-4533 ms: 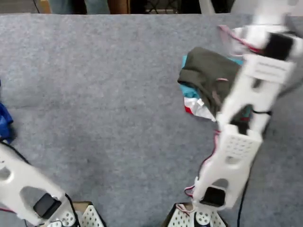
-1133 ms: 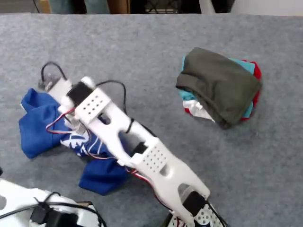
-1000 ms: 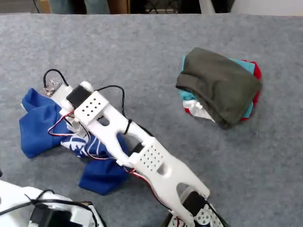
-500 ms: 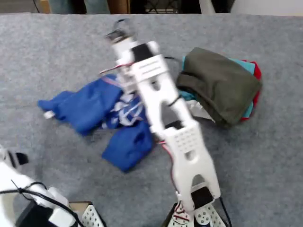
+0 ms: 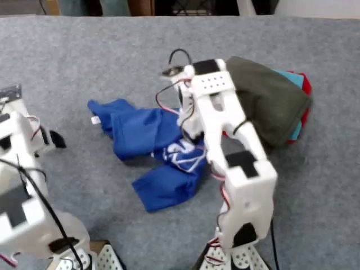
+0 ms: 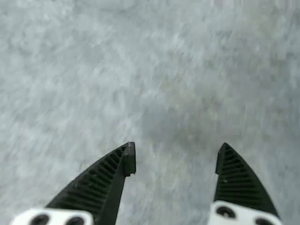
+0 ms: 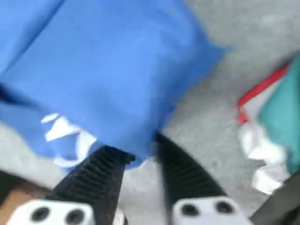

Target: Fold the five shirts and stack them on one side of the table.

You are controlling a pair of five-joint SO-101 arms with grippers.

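A: Is there any writing near the right pincer (image 7: 143,150)?

B: A white print (image 5: 183,157) sits on the blue shirt (image 5: 152,152), just beside the pincer, but it is too blurred to read. A small white tag (image 5: 94,120) at the shirt's far end can't be read either.

A: Which way does the shirt lie?

B: It is crumpled on the grey surface (image 5: 112,62). Its long axis runs from the right pincer out toward the left arm's side, and one flap trails off toward the arm bases.

A: And what is the pincer doing?

B: Its fingers (image 7: 103,168) are nearly together, pinching the edge of the blue cloth between their tips.

A: What is on its other side?

B: The stack (image 5: 270,107) is just beside it, away from the blue shirt. An olive shirt is on top, with teal, red and white edges showing beneath.

A: And the left pincer (image 6: 176,157)?

B: It is spread wide, holding nothing, over bare surface and well apart from the shirt.
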